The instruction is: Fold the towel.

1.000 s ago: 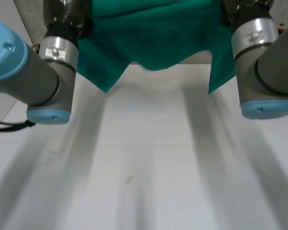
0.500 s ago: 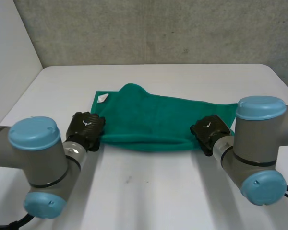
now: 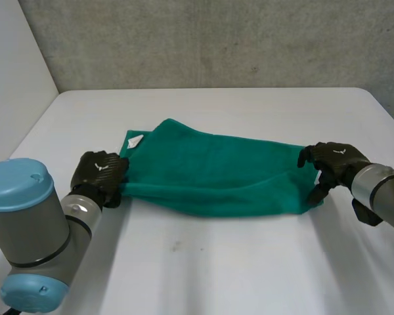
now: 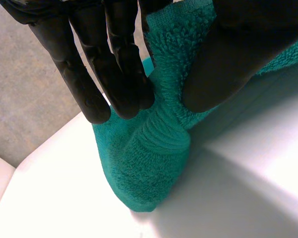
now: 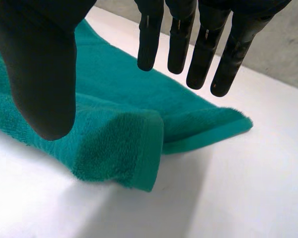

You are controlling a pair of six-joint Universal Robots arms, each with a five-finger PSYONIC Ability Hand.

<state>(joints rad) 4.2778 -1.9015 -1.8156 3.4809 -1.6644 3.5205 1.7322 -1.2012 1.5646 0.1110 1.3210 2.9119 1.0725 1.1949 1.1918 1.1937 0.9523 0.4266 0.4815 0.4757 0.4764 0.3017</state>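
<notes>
green terry towel (image 3: 217, 174) lies doubled along its length in the middle of the white table (image 3: 249, 262), long sides running left to right, and a small white label (image 3: 136, 140) shows at its far left corner. the left hand (image 3: 100, 172) is at the towel's left end, with a bunch of cloth pinched between its fingers (image 4: 124, 74) and thumb. the right hand (image 3: 333, 161) hovers at the right end, fingers straight and spread wide from the thumb, holding nothing; the two layers under it do not quite meet at the corner.

this looks like the close of the first fold, with the cloth laid down. next the left hand would need to release its pinch, and then both hands could square up the edges before the next fold across.

count: one towel, one label, one table, two hands.
</notes>
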